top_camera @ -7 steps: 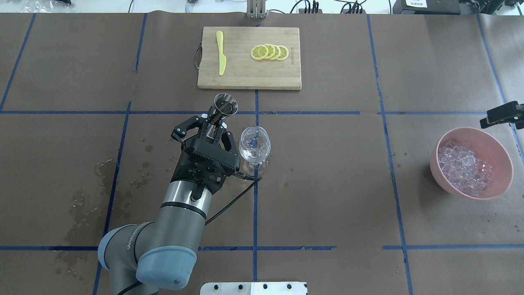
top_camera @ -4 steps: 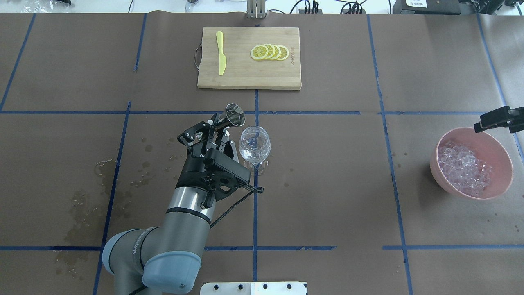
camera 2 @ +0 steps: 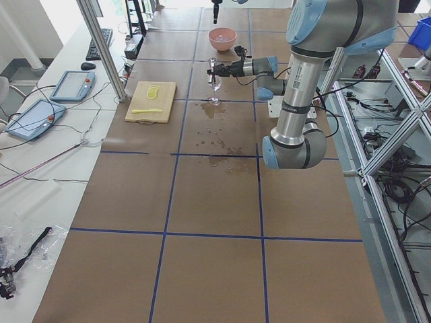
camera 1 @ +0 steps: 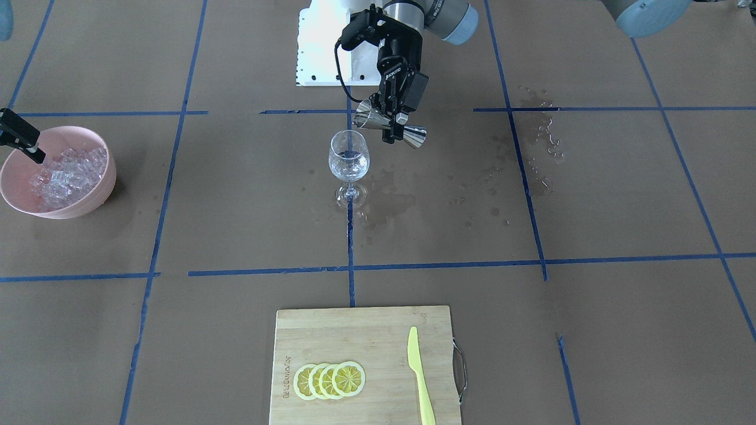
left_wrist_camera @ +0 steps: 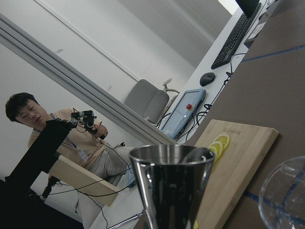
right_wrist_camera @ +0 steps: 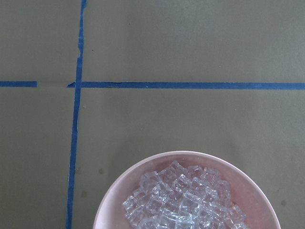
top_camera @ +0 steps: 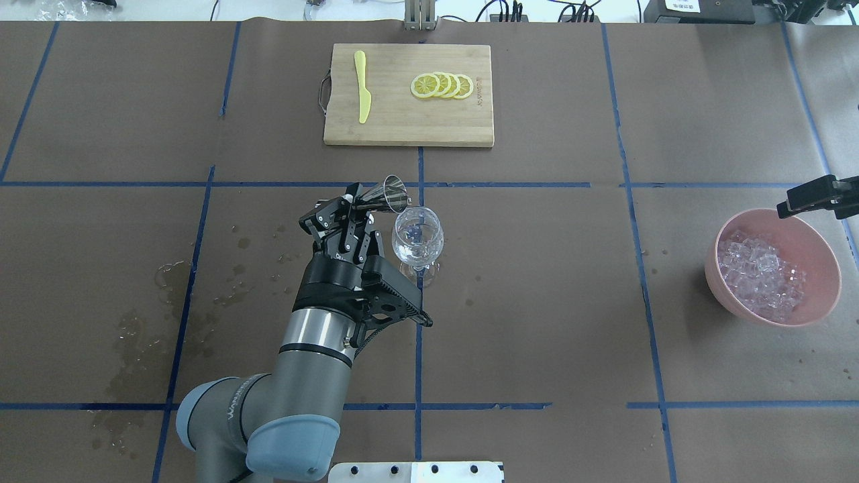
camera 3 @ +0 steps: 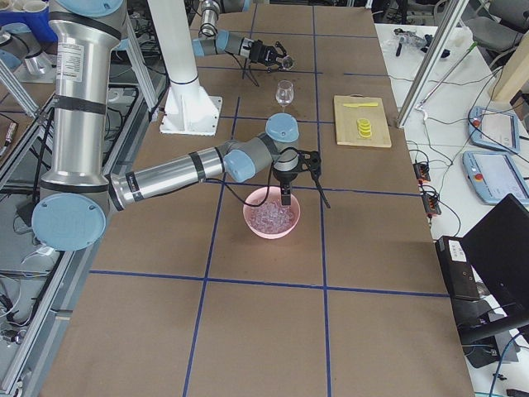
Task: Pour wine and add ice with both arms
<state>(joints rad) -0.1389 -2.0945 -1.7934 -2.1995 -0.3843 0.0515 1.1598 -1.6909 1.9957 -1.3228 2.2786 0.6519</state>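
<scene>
Left gripper (top_camera: 356, 204) clamps a steel jigger (top_camera: 394, 193), long axis tipped nearly level, mouth just upper-left of the wine glass (top_camera: 417, 236) at centre. Right gripper (top_camera: 814, 195), opening unclear, hovers by the ice (top_camera: 762, 275) at the right edge.

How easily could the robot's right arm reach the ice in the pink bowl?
Probably easily, yes. The right gripper hangs by the rim of the pink bowl. The ice lies uncovered in a heap, and nothing stands between them.

Bright, even room light — shadows faint and soft. Glints on the steel jigger (camera 1: 366, 120) between the left gripper (camera 1: 390, 127)'s jaws; wide views sharp.
</scene>
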